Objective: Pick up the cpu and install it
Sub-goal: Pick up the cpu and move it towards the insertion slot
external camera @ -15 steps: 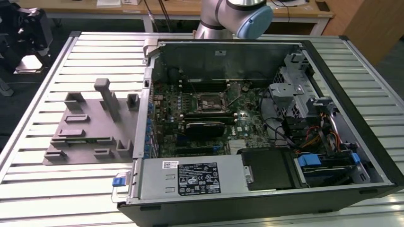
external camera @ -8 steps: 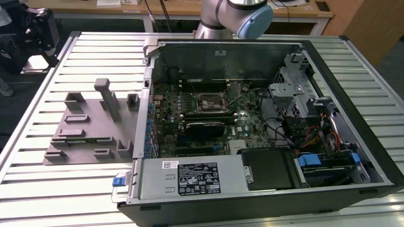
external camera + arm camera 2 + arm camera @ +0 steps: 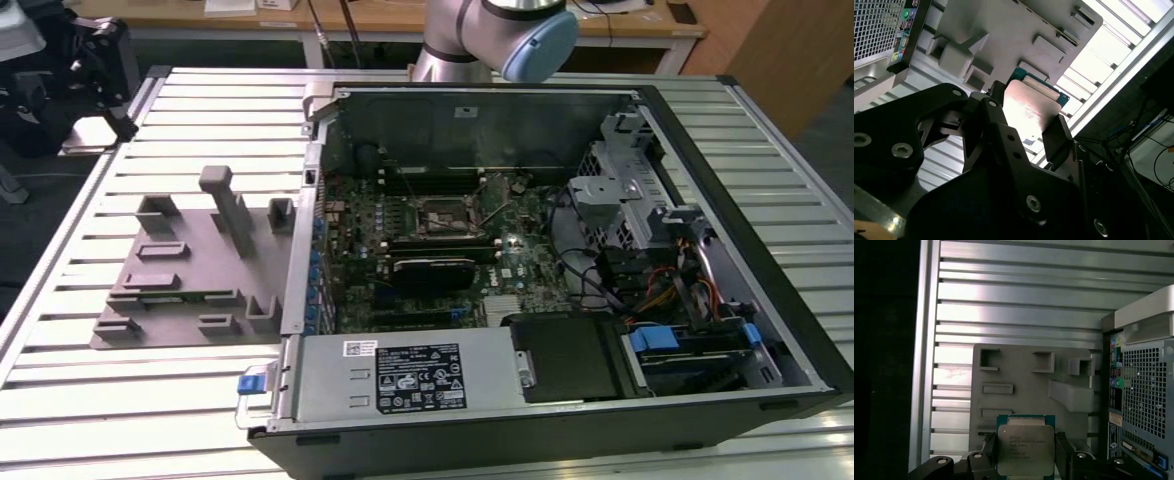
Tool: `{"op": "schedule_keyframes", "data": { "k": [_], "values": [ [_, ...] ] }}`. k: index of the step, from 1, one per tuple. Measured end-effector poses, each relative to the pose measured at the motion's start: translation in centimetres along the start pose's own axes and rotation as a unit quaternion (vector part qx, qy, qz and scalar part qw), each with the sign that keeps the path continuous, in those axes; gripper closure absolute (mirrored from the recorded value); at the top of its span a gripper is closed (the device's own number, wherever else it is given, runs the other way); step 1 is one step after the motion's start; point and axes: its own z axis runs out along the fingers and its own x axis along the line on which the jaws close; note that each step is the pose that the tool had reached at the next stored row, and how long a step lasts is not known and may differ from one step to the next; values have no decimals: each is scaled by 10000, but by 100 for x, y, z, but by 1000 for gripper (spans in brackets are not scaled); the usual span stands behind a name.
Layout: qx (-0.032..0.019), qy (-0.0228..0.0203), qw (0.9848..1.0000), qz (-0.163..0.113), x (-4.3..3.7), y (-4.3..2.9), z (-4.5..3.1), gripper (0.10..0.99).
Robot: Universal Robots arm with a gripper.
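Pinches the cpu point(image 3: 1025, 442) by two opposite edges with the end effector point(image 3: 1026, 115), likely to spare its contacts; holds it raised above the grey tray point(image 3: 1019, 375) on the tabletop point(image 3: 1004, 310), beside the open computer case point(image 3: 1146, 385).

The cpu point(image 3: 1025, 447) runs out of frame along one edge in the first wrist view, and the jaws of the gripper point(image 3: 1025, 457) flanking it are cropped with it. The cpu masks part of the grey tray point(image 3: 1019, 375) behind it. In the second wrist view, glare washes out the cpu's face and the black gripper body covers one end. In the exterior view, the arm point(image 3: 494, 40) is cut off at the picture's edge. The board's socket point(image 3: 437, 213) is too small to judge, possibly empty.
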Motion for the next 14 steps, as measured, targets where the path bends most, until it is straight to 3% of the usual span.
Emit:
{"op": "schedule_keyframes", "data": {
  "k": [14],
  "values": [
    [0, 0, 10000, 0, -269, -2, 12, 541]
  ]
}}
